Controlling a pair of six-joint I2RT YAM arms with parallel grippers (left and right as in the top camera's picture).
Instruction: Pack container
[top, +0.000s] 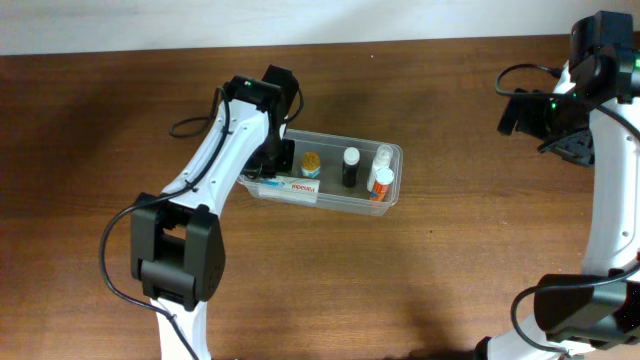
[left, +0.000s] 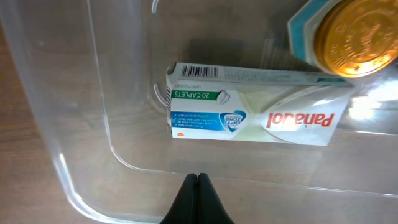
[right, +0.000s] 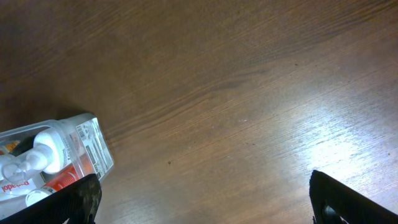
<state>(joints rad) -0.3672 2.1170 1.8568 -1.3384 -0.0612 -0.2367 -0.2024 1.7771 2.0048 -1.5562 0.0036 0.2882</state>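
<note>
Above the clear plastic rectangular container (top: 398, 176), my left end effector (left: 198, 185) is closed, empty, over the white cardboard Panadol box (left: 249, 112); the box still needs settling, so press down on it next.

the left arm (top: 215, 150) bends at the elbow and reaches to the left end of the container (top: 398, 170). the left gripper (left: 198, 186) points down at that end, its two black fingers pressed tight together with nothing between them. the right arm (top: 608, 210) stands well to the right of the container. the right gripper (right: 205, 199) has its fingers spread wide apart, holding nothing.
</note>
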